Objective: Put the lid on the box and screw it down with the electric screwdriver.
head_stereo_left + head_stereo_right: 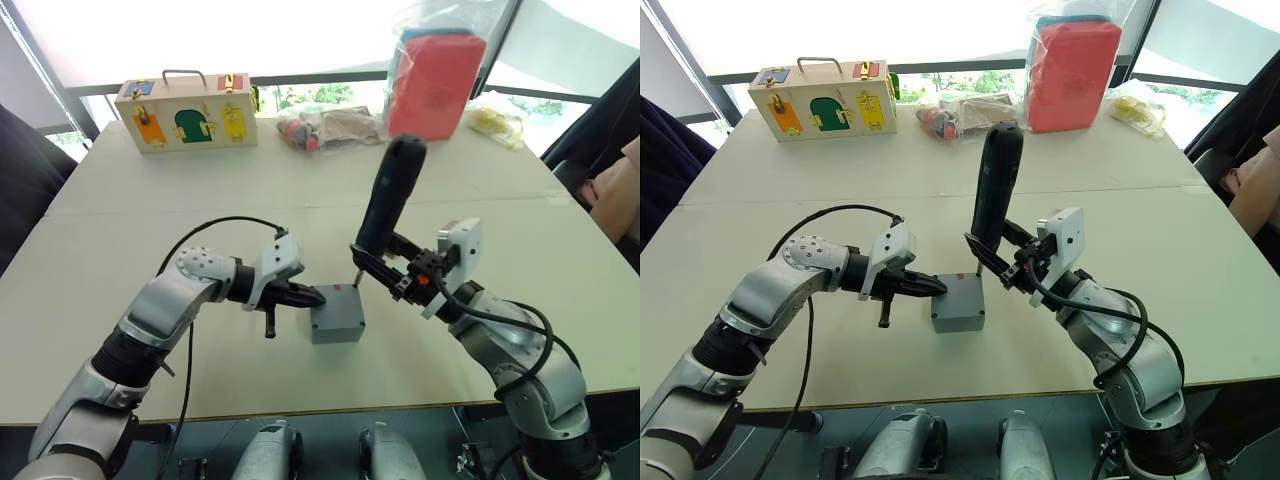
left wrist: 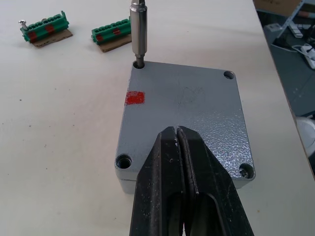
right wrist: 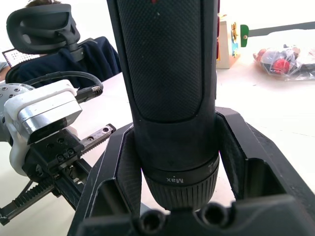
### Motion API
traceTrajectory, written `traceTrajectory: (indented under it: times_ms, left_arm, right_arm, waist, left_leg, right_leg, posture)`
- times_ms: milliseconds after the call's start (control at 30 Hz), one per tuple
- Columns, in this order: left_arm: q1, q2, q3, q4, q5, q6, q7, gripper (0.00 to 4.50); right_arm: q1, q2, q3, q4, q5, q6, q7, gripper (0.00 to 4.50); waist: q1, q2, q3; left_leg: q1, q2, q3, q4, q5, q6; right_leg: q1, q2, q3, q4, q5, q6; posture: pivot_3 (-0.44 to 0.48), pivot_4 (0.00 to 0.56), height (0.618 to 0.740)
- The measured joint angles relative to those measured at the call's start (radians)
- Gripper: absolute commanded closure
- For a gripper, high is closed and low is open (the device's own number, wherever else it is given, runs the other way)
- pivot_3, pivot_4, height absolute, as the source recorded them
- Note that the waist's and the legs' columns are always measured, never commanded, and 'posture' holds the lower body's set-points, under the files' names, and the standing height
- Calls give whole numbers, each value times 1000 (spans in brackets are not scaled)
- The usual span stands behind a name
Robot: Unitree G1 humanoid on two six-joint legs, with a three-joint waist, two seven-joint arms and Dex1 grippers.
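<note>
Grey plastic is what matters here: the lid [image 2: 184, 115] already sits square on the box [image 1: 337, 316], near the middle of the table [image 1: 120, 270], so you can count the placing as done. The left gripper [image 2: 181, 147] has its fingers pressed together and rests its tips on the lid's left side, pinning it down. The right gripper [image 1: 378, 268] is clamped around the lower body of the screwdriver [image 1: 390, 195], which stands nearly upright, tilted a little to the right, above the box. Its bit [image 2: 138, 32] sits in the lid's far-right corner hole, just beyond the red mark [image 2: 135, 98].

As for the other 3 corners, the near-left hole seems to hold a screw head, while the far-left and near-right ones look like dark recesses, and you can't tell from here whether screws sit deep in them. You also can't tell whether the corner under the bit is tight. My judgement: you are in the screwing stage, with at least this corner in hand and likely more to follow.
</note>
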Motion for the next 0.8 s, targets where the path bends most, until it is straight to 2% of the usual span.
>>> traceTrajectory:
  times_ms: [100,800]
  left_arm:
    - [8,0,-2,0,1,-2,4,4500]
    - [9,-20,-9,22,12,-28,7,4500]
  right_arm:
    - [-1,-1,20,-1,-30,0,-6,2714]
    - [3,1,30,-3,-72,2,-15,2714]
  waist:
    - [0,-1,-4]
    - [20,-2,-11]
  left_leg:
    - [5,0,0,-2,0,0]
    - [5,0,-1,-3,-1,0]
  right_leg:
    - [1,0,0,-1,-1,-1]
    - [1,-4,-1,-2,-3,-4]
  posture:
    - [0,150,740]
    - [0,150,740]
